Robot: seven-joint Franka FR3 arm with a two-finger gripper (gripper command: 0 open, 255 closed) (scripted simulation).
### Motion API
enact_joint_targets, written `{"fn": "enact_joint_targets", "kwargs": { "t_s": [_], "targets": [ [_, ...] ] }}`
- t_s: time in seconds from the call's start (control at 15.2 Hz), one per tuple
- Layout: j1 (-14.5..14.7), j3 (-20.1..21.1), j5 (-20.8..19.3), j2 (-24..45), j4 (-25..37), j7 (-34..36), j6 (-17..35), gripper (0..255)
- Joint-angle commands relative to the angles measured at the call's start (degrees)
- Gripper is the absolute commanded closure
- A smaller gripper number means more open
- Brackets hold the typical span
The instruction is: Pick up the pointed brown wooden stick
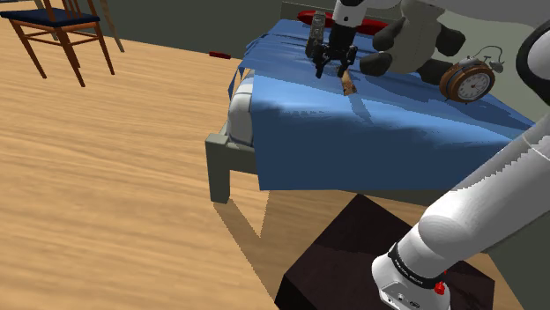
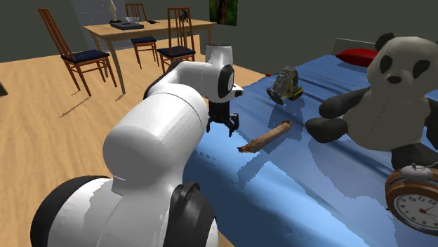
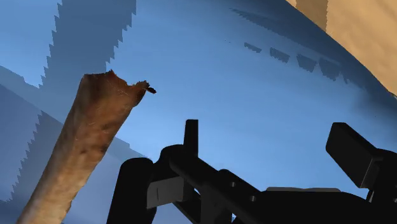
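While the white arm stretches out over the bed (image 2: 281, 193), its black claw (image 2: 222, 129) hangs close over the blue cover, near the long side edge that faces the wooden floor. From where I stand the two fingers (image 3: 348, 149) are spread well apart, released, with only bare blue cover between them. They grip nothing, and I can see no contact with anything.

The brown stick (image 2: 265, 137) lies flat on the cover just beside the claw, a little further in from that side edge, toward the middle of the bed. It sits outside the fingers, off to one side of them. Its thicker end is turned toward the panda plush (image 2: 396, 91), and its thinner end toward the side edge. In the wrist view the end by the claw looks rough and splintered.

The panda sits beyond the stick, toward the opposite side edge, with a round alarm clock (image 2: 420, 205) beside it. A small yellow-and-grey object (image 2: 286, 84) rests on the cover up toward the head end, where a red pillow (image 2: 354, 56) lies.
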Motion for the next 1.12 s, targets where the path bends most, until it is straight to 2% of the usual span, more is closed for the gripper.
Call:
{"fn": "enact_joint_targets", "kwargs": {
  "t_s": [0.0,0.53,1.06],
  "targets": [
    [-1.07,-1.07,-0.17,3.65,4.27,0.98,-1.13,0],
    [-5.7,-5.41,0.6,18.0,20.92,4.33,-5.41,0],
    [-12.2,-9.1,3.27,33.58,42.01,7.13,-12.94,0]
  ]
}}
